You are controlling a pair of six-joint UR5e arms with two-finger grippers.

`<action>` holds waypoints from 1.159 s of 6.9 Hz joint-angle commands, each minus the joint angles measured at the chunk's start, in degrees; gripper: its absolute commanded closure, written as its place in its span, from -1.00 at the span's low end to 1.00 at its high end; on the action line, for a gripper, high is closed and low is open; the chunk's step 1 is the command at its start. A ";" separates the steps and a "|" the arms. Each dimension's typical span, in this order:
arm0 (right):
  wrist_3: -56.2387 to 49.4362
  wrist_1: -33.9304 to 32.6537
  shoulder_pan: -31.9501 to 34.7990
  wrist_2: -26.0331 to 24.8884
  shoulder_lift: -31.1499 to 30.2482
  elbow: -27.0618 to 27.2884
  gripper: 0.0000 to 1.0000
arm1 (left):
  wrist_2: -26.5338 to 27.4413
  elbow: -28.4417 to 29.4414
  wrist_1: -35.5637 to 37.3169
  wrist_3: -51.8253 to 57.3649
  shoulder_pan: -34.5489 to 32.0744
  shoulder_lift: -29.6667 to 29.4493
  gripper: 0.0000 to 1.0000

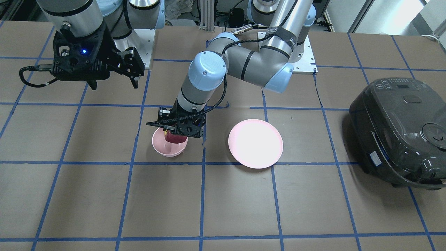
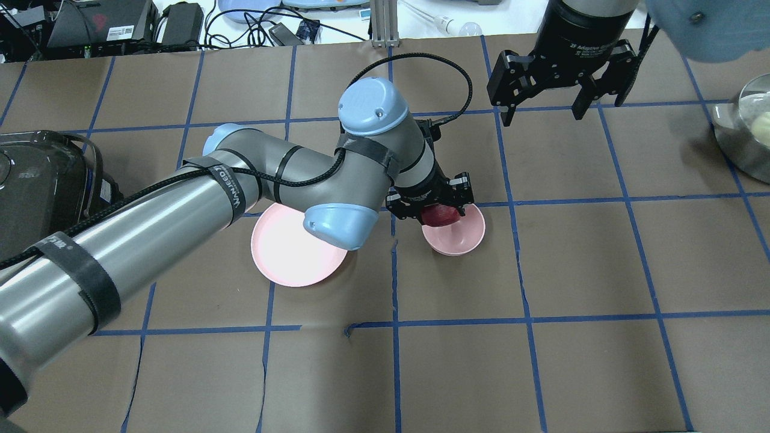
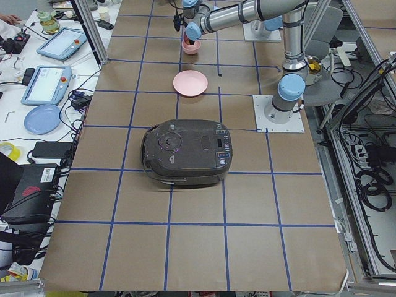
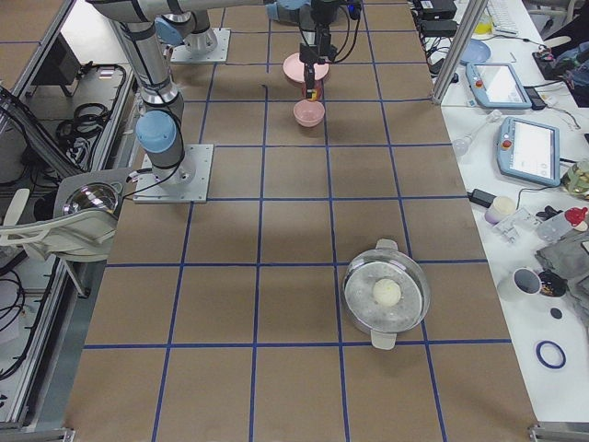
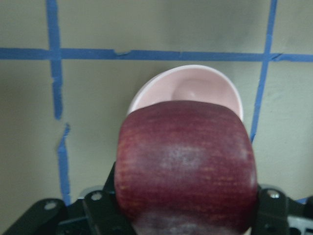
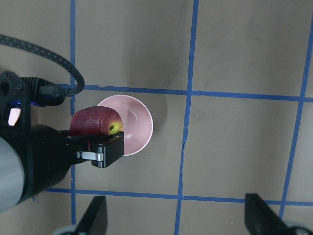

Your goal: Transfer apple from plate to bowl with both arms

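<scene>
L gripper [image 2: 434, 204] is clamped on the apple [image 5: 186, 166]. In the wrist cam the dark red fruit fills the gap between the jaws, with black finger hardware showing on both sides of it. The apple hangs over the bowl [image 2: 460, 237], off-centre above the rim on the arm's side rather than over the middle. The R wrist cam shows the yellowish stem end pointing toward the bowl's centre. I can't tell whether the apple touches the rim.

The plate [image 2: 295, 252] sits just beside the bowl but apart from it, partly under the L arm's elbow in the overhead view.

R gripper [image 2: 542, 117] hangs well above the table [image 2: 577, 264], farther out than the bowl, jaws spread wide and gripping nothing. Its cam looks straight down on the bowl and apple.

The surface is brown paper marked with a blue tape grid. A dark rice cooker [image 1: 400, 132] stands toward the L end, well apart from the plate. A lidded metal pot [image 4: 386, 295] stands toward the R end. Benches along the far side carry teach pendants [image 4: 529, 147] and cables.
</scene>
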 commanded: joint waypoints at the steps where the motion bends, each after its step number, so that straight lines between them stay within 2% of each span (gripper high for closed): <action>1: 0.29 -1.26 0.01 -0.17 0.02 0.01 -1.00 | -0.19 0.21 2.62 -0.77 -1.05 -2.73 0.98; 2: 0.38 -1.18 0.01 -0.25 0.02 0.01 -1.00 | -0.28 0.12 2.81 -1.12 -1.49 -3.17 0.93; 3: 0.29 -1.18 0.01 -0.34 0.02 0.01 -1.00 | -0.20 0.21 3.16 -1.21 -1.49 -3.18 0.28; 4: 0.29 -1.09 -0.08 -0.34 0.02 0.01 -1.00 | 0.24 -0.05 3.25 -0.95 -1.49 -3.53 -0.63; 5: 0.29 -1.18 0.01 -0.34 0.02 0.01 -1.00 | 0.33 -0.14 3.25 -1.04 -1.49 -3.70 -0.83; 7: 0.29 -1.18 0.01 -0.34 0.02 0.10 -1.00 | 0.33 0.12 3.25 -0.86 -1.41 -3.62 -0.85; 8: 0.29 -1.18 -0.08 -0.34 0.02 0.10 -1.00 | 0.33 0.29 3.25 -0.17 -1.32 -2.23 -1.00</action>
